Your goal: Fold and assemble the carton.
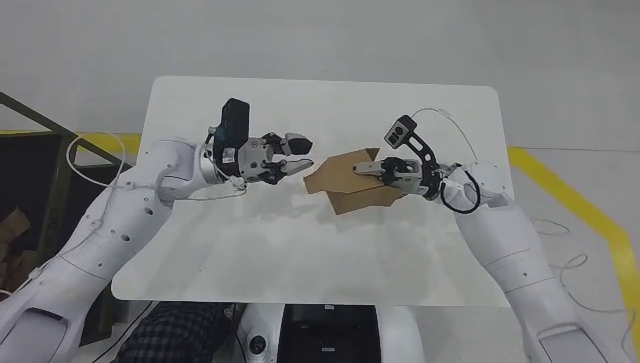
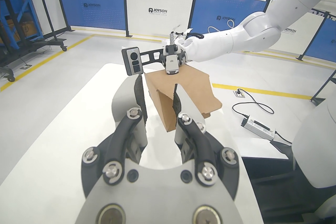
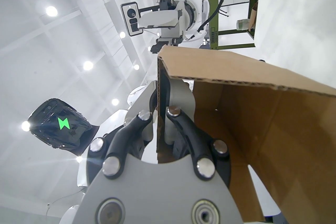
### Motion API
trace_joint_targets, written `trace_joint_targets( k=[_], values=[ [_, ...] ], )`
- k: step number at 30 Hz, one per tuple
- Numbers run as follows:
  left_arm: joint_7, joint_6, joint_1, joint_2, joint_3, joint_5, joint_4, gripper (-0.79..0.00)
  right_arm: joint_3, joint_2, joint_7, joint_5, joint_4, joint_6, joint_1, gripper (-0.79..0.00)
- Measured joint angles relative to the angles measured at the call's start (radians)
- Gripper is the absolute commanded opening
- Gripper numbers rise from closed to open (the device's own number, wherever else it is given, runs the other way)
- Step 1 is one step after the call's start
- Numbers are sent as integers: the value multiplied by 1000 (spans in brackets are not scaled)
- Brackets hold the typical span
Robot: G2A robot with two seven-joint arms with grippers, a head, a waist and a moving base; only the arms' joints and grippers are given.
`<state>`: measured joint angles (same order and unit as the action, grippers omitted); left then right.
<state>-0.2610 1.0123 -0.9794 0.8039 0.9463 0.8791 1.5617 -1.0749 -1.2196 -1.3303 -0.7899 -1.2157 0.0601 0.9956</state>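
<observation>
A brown corrugated cardboard carton (image 1: 345, 185), partly opened into a box shape with loose flaps, sits just right of the middle of the top view, over the central part of the white rounded table (image 1: 300, 253). It stands askew to the table's edges, and in the left wrist view the carton (image 2: 183, 88) shows one corner low against the tabletop and a flap hanging out to one side.

The right gripper (image 1: 362, 170) comes in from the right of the top view and lies over the carton's upper face. In its own wrist view the right gripper (image 3: 163, 93) has its fingers closed on a thin cardboard wall, pinched edge-on between them, with the carton's open inside (image 3: 262, 117) beside it.

The left gripper (image 1: 298, 155) is left of centre in the top view, just beside the carton's left corner. Its fingers (image 2: 181, 101) are spread apart with nothing between them; whether a fingertip touches the cardboard cannot be told
</observation>
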Motion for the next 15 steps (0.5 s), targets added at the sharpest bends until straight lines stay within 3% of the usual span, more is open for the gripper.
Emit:
trace_joint_targets(
  k=[6,15],
  values=[
    [47,0,-3,-5,-21,7,39,-554,4,-1,3,4,6,1,-5,-785],
    [128,0,22,-1,-66,-5,20,-557,-4,1,0,7,-1,2,-3,-785]
  ],
)
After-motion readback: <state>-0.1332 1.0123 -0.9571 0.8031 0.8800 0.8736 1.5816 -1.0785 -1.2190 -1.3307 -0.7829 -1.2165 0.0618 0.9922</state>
